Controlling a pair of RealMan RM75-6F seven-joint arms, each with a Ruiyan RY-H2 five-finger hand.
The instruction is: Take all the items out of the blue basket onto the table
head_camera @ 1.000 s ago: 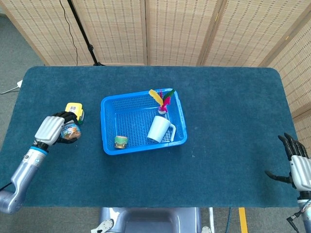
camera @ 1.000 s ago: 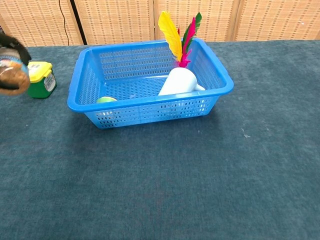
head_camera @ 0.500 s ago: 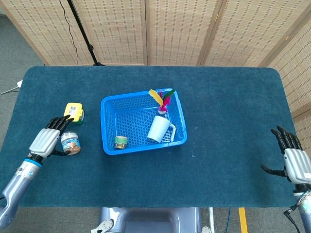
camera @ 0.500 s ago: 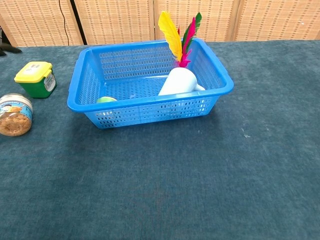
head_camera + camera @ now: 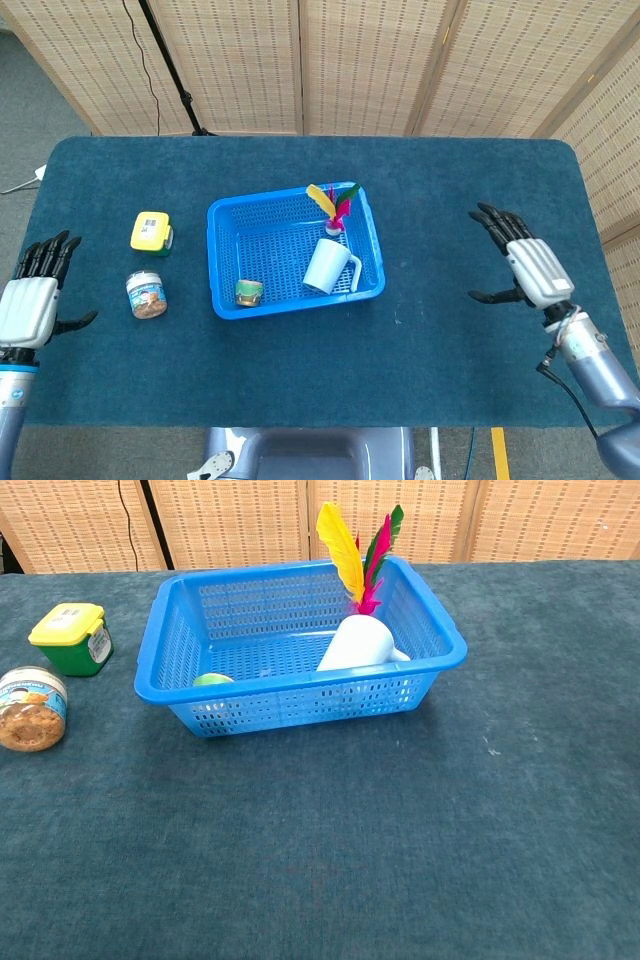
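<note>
The blue basket [image 5: 225, 299] [image 5: 150, 685] sits mid-table. Inside it lie a white mug [image 5: 328, 266] [image 5: 360, 643] on its side, a feather shuttlecock [image 5: 331, 208] [image 5: 358, 555] at the far right corner, and a small greenish tin [image 5: 249, 292] [image 5: 211, 680] at the near left. On the table left of the basket are a yellow-lidded green container [image 5: 150, 232] [image 5: 70, 637] and a jar of snacks [image 5: 147, 295] [image 5: 31, 708] on its side. My left hand [image 5: 33, 297] is open at the table's left edge, clear of the jar. My right hand [image 5: 523, 266] is open, well right of the basket.
The dark blue cloth-covered table [image 5: 450, 220] stretches out on all sides of the basket. Wicker screens [image 5: 360, 60] stand behind it, and a black stand leg [image 5: 170, 65] shows at the back left.
My left hand has let go of the snack jar, which now lies on its side on the table, and has drawn back left. My right hand has risen and moved in toward the basket.
</note>
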